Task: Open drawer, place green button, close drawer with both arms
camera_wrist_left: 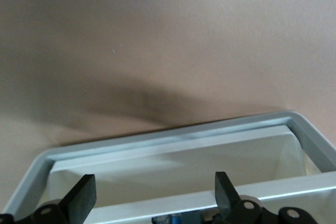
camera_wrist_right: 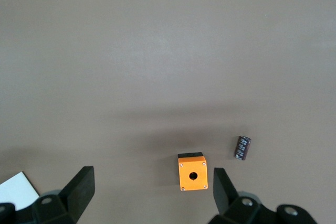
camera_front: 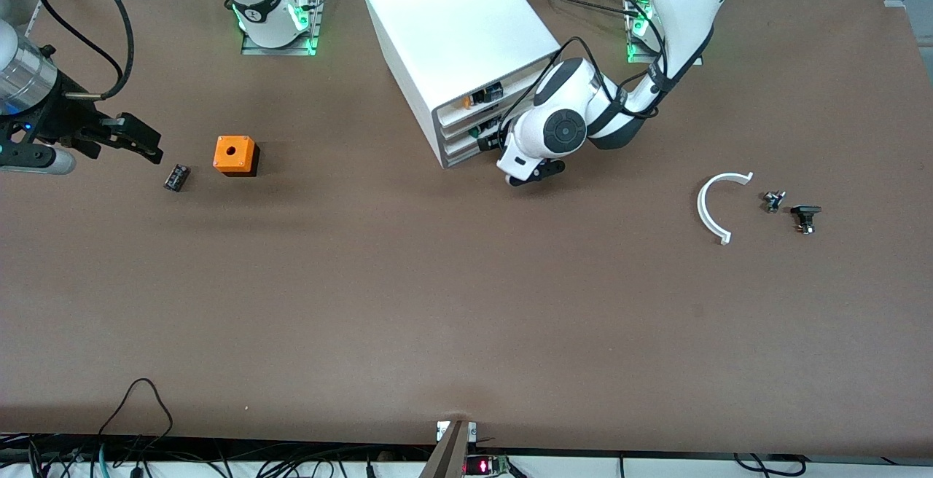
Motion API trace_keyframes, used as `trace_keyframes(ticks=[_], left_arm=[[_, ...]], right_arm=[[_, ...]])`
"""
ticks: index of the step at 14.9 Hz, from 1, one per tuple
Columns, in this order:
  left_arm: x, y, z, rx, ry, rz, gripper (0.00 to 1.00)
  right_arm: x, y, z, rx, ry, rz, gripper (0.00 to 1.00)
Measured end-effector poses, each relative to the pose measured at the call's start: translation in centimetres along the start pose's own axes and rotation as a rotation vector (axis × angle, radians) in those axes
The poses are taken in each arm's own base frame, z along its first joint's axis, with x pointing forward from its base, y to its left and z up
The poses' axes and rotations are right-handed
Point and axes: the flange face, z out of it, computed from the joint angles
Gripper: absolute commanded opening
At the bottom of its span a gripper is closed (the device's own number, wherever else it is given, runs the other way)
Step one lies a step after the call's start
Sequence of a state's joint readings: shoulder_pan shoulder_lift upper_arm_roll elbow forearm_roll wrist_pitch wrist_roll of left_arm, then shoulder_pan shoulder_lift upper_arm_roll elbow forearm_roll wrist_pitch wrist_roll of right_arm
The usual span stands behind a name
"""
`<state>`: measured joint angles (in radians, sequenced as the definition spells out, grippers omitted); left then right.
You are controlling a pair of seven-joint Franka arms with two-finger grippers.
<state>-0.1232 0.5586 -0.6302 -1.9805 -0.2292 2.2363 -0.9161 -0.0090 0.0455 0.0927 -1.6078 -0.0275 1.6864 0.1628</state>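
The white cabinet stands at the robots' side of the table. The lowest level sits within the cabinet's frame; its inside shows bare in the left wrist view. My left gripper is open and empty, right in front of the drawer fronts, its fingers over the cabinet's rim. A small green and black part, apparently the button, lies in the level above; a dark and blue bit of it shows between the fingers. My right gripper is open and empty at the right arm's end.
An orange cube with a hole and a small black block lie near the right gripper. A white curved piece and two small dark parts lie toward the left arm's end.
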Motion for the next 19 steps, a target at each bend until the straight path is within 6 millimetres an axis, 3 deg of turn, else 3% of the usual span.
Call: trace_keyframes(ticks=[6, 9, 12, 16, 19], left_arm=[[-0.2, 0.2, -0.1, -0.008, -0.006, -0.008, 1.00], [0.6, 0.7, -2.0, -0.040, 0.011, -0.031, 1.00], [3.3, -0.3, -7.2, -0.012, -0.004, -0.056, 1.00], [7.3, -3.5, -18.3, 0.112, 0.082, -0.021, 1.00], [8.6, -5.2, -24.3, 0.159, 0.168, 0.059, 1.00]], right_arm=[[-0.1, 0.0, -0.1, -0.001, -0.005, -0.008, 1.00], [-0.1, 0.0, -0.6, 0.000, 0.004, -0.008, 1.00], [-0.1, 0.1, -0.8, 0.001, 0.009, -0.007, 1.00], [-0.1, 0.1, -1.0, 0.001, 0.013, -0.006, 1.00], [-0.1, 0.1, -1.1, 0.002, 0.014, -0.006, 1.00]])
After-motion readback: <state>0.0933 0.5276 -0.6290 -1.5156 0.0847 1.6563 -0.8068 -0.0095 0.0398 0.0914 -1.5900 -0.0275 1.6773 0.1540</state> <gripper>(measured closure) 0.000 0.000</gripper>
